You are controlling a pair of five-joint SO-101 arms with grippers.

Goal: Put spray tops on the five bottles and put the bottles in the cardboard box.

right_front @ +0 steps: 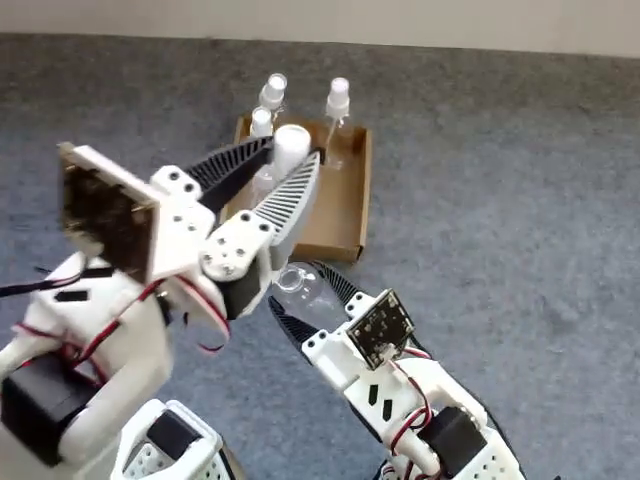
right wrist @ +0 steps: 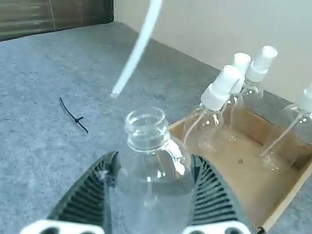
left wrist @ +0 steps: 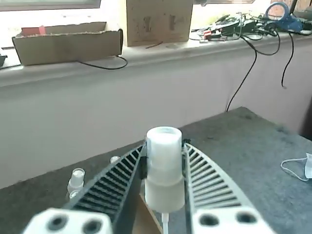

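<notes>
Open clear bottle point(right wrist: 148, 170) is clamped at its shoulder by the right gripper point(right wrist: 153, 165), just beside the cardboard box point(right_front: 345, 215). White spray top point(left wrist: 165, 170) is pinched above its collar by the left gripper point(left wrist: 165, 146), raised near the box. Capped bottles point(right wrist: 217, 105) are stood in the box. Bottle is judged light, thin-walled and slippery, best held low with the neck left free. Dip tube point(right wrist: 136, 48) is judged bendy.
</notes>
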